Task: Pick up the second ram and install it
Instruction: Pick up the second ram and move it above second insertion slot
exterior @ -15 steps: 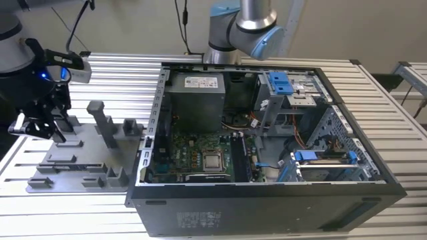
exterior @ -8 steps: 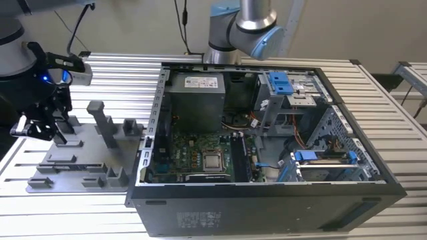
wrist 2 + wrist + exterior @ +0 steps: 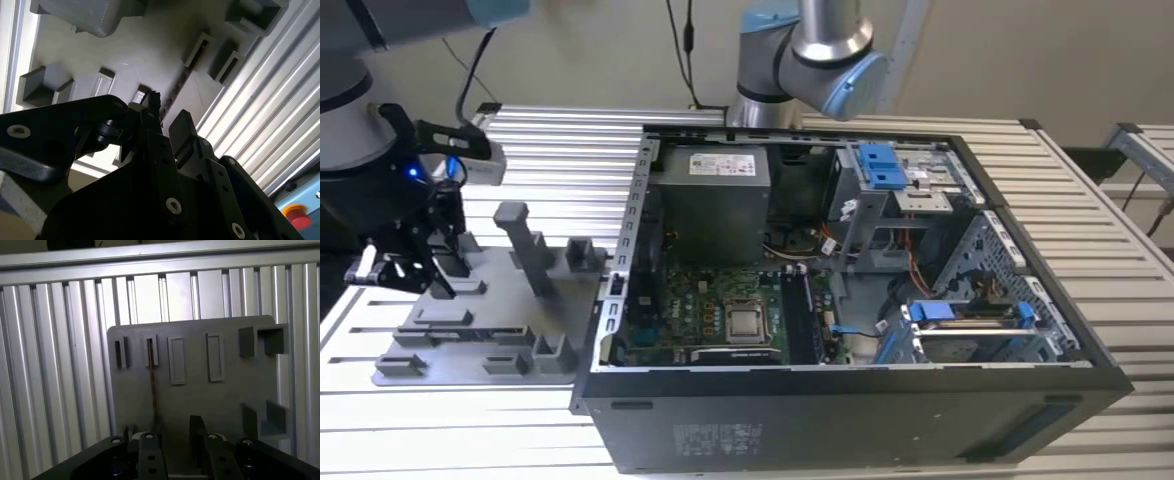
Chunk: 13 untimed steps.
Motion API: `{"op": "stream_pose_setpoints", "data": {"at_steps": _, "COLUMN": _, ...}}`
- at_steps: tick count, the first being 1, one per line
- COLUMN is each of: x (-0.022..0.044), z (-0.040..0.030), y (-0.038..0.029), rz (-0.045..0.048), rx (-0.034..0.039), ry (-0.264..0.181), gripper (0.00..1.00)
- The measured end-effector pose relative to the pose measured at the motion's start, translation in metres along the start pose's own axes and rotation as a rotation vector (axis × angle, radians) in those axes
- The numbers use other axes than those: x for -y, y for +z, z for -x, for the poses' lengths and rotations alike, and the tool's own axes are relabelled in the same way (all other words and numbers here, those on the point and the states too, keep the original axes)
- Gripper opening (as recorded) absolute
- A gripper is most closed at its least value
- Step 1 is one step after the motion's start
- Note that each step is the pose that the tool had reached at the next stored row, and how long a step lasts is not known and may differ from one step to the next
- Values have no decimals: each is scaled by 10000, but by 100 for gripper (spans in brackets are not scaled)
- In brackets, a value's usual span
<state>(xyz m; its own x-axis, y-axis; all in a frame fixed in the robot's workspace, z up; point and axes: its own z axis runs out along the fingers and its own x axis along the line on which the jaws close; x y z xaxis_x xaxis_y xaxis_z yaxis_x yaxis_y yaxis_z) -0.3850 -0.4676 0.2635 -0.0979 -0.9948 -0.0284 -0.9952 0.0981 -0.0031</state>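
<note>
The second ram (image 3: 152, 385) stands on its edge in a slot of the grey fixture plate (image 3: 225, 395). It shows edge-on as a thin dark strip in both wrist views (image 3: 176, 86). My gripper (image 3: 173, 426) hangs just above the plate, open, its fingers (image 3: 196, 427) straddling the near end of the stick. One finger (image 3: 150, 117) is close beside the ram and the other finger (image 3: 183, 127) stands well apart from it. In the exterior view my gripper (image 3: 430, 278) is at the left, over the fixture plate (image 3: 500, 345).
An open computer case (image 3: 1067, 330) lies at the exterior view's right, with the motherboard (image 3: 707, 310) and its long black slots (image 3: 795, 312) inside. A tall grey post rises from the fixture. Another arm (image 3: 807, 45) stands behind the case. A red button (image 3: 298, 216) sits nearby.
</note>
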Motion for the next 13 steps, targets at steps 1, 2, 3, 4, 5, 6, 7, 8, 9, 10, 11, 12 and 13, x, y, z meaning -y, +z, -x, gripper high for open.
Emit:
{"op": "stream_pose_setpoints", "data": {"at_steps": 1, "x": -2, "z": -15, "y": 16, "rz": 0, "rx": 1, "ry": 1, "gripper": 36}}
{"op": "stream_pose_setpoints", "data": {"at_steps": 2, "x": -4, "z": -34, "y": 32, "rz": 1, "rx": 0, "ry": 1, "gripper": 36}}
{"op": "stream_pose_setpoints", "data": {"at_steps": 3, "x": -7, "z": -51, "y": 50, "rz": 0, "rx": 1, "ry": 0, "gripper": 36}}
{"op": "stream_pose_setpoints", "data": {"at_steps": 4, "x": -11, "z": -62, "y": 66, "rz": 0, "rx": 0, "ry": 0, "gripper": 36}}
{"op": "stream_pose_setpoints", "data": {"at_steps": 5, "x": -16, "z": -74, "y": 83, "rz": 0, "rx": 0, "ry": 0, "gripper": 36}}
{"op": "stream_pose_setpoints", "data": {"at_steps": 6, "x": -20, "z": -84, "y": 100, "rz": 0, "rx": 0, "ry": 0, "gripper": 36}}
{"op": "stream_pose_setpoints", "data": {"at_steps": 7, "x": -27, "z": -93, "y": 118, "rz": -1, "rx": 0, "ry": 1, "gripper": 36}}
{"op": "stream_pose_setpoints", "data": {"at_steps": 8, "x": -33, "z": -99, "y": 135, "rz": 0, "rx": 0, "ry": 0, "gripper": 36}}
{"op": "stream_pose_setpoints", "data": {"at_steps": 9, "x": -38, "z": -106, "y": 153, "rz": -1, "rx": 1, "ry": -3, "gripper": 36}}
{"op": "stream_pose_setpoints", "data": {"at_steps": 10, "x": -40, "z": -114, "y": 172, "rz": -2, "rx": 2, "ry": -19, "gripper": 36}}
{"op": "stream_pose_setpoints", "data": {"at_steps": 11, "x": -43, "z": -119, "y": 188, "rz": -1, "rx": 2, "ry": -39, "gripper": 36}}
{"op": "stream_pose_setpoints", "data": {"at_steps": 12, "x": -49, "z": -122, "y": 205, "rz": 2, "rx": 0, "ry": -61, "gripper": 36}}
{"op": "stream_pose_setpoints", "data": {"at_steps": 13, "x": -53, "z": -124, "y": 222, "rz": 2, "rx": 1, "ry": -87, "gripper": 36}}
